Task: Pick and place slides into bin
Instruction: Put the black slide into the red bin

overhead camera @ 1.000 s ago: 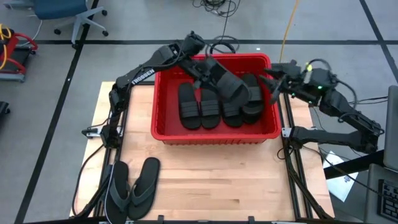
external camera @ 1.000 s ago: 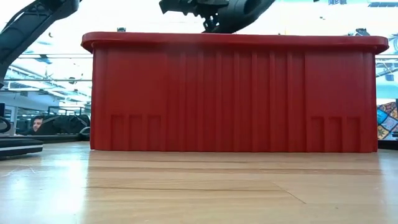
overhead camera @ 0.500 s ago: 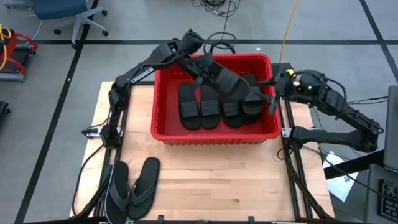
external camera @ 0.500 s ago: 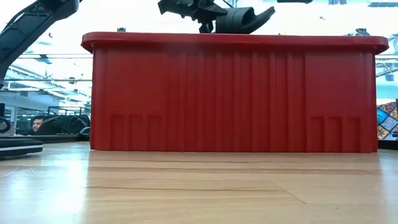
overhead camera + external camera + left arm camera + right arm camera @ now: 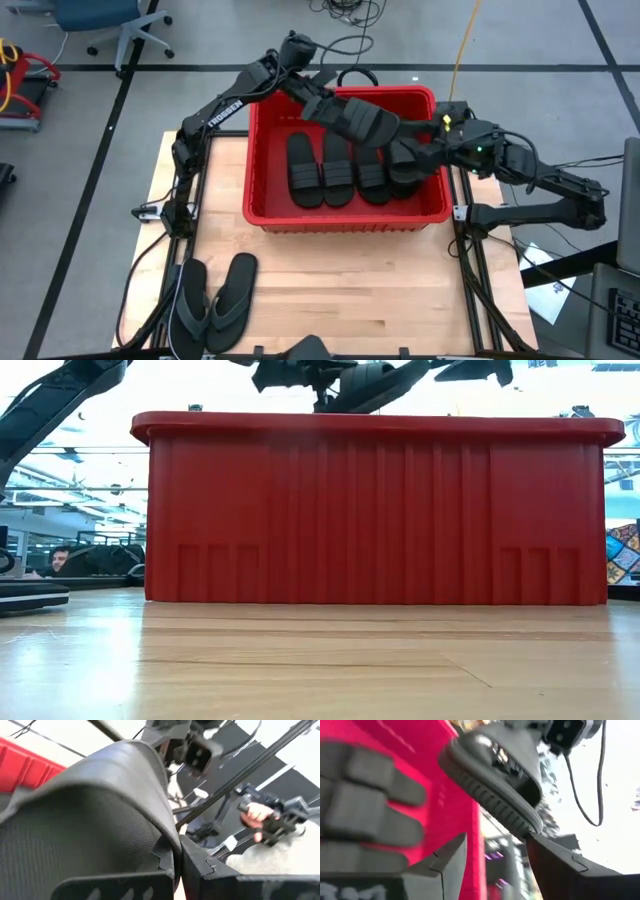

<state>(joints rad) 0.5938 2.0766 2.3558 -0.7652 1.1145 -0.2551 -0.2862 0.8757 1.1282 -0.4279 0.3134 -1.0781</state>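
Five slides in the bin: you see four band-strap slides [image 5: 340, 170] lying side by side, soles down, on the floor of the red bin [image 5: 345, 218], with a fifth on top of the rightmost.
Slide in transit: one more band slide [image 5: 358, 122] hangs tilted above the bin's far half, held at one end.
Left gripper [image 5: 312, 92]: it reaches over the far rim; jaws pinch that slide's end.
Right gripper [image 5: 425, 155]: it sits over the bin's right side, jaws part open, not yet around the slide's free end, as the right wrist view shows.
Left to do: two thong flip-flops [image 5: 212, 300] lie on the wooden table [image 5: 360, 290], well apart from the bin. No ninth slide is in view.
Progress: judge the task just past halfway.
Materials: slides are matte black rubber with ribbed straps and ridged soles; the bin is rigid plastic with a thick rim.
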